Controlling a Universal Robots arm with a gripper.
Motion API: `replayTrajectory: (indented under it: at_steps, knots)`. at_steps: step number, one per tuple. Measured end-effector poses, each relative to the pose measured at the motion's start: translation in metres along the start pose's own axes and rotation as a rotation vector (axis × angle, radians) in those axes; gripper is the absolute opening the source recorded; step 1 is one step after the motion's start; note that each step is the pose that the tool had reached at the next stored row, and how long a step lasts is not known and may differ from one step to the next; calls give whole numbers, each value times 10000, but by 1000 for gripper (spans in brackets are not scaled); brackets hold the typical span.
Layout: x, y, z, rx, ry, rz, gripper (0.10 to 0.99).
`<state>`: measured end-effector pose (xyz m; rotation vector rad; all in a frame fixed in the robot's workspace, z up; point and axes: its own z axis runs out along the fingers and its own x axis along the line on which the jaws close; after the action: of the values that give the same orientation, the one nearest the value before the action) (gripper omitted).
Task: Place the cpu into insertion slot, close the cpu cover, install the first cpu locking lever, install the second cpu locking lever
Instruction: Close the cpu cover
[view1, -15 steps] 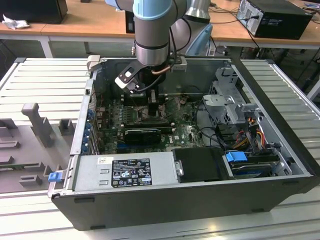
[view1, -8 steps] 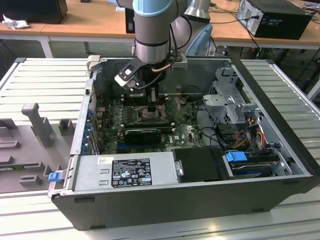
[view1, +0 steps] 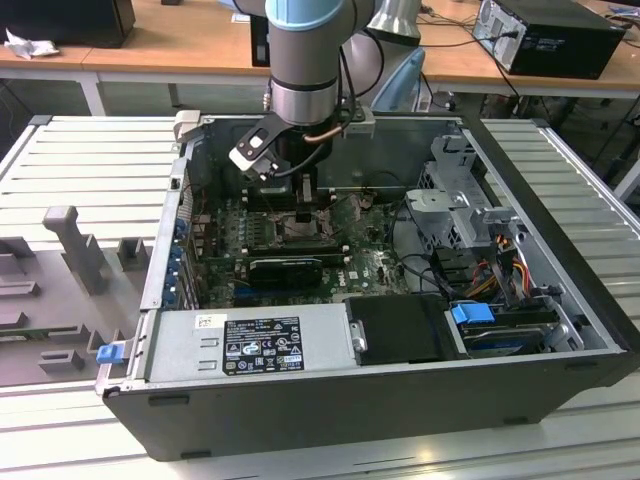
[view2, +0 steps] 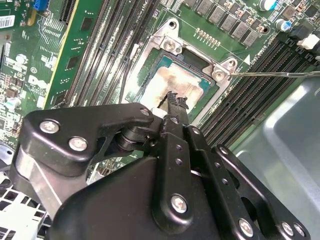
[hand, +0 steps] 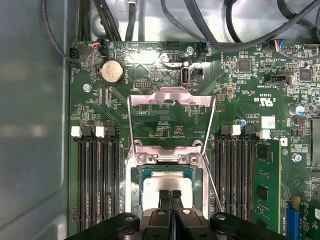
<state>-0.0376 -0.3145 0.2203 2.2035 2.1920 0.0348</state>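
The two fingers (hand: 165, 201) are being held pressed together with nothing gripped between them, and their tips are being kept at or just above the pale top of the cpu (hand: 167, 184); whether contact is being made cannot be told. This closed pose is being judged as suited to pressing or checking rather than to carrying, since the one cpu is being seen lying square inside the insertion slot (hand: 135, 192). In the second wrist view the same fingers (view2: 176, 102) are being shown over the cpu (view2: 175, 80).

The one cpu cover (hand: 170, 97) is being left swung open, away from the socket, presumably so that the recess is being kept reachable. One thin locking lever (hand: 213, 182) is being made out standing free just beside the slot, unlatched.

Slightly above the centre of the exterior view, the arm (view1: 305, 90) is being held upright inside the one open computer case (view1: 300, 405), over the green motherboard (view1: 372, 265). The case is being carried by a slatted worktop (view1: 570, 440).
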Motion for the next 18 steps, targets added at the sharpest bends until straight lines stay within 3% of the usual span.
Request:
replayTrajectory:
  at_steps: [7, 12, 15, 16, 17, 18]
  knots:
    - [1, 128, 5, 24, 0, 0, 106]
    - [0, 138, -103, 23, -1, 1, 106]
    - [-1, 142, -214, 23, 0, 0, 106]
    - [-1, 145, -279, 23, 0, 0, 106]
    - [-2, 151, -424, 23, -10, -1, 106]
    - [-3, 154, -483, 23, -20, -3, 106]
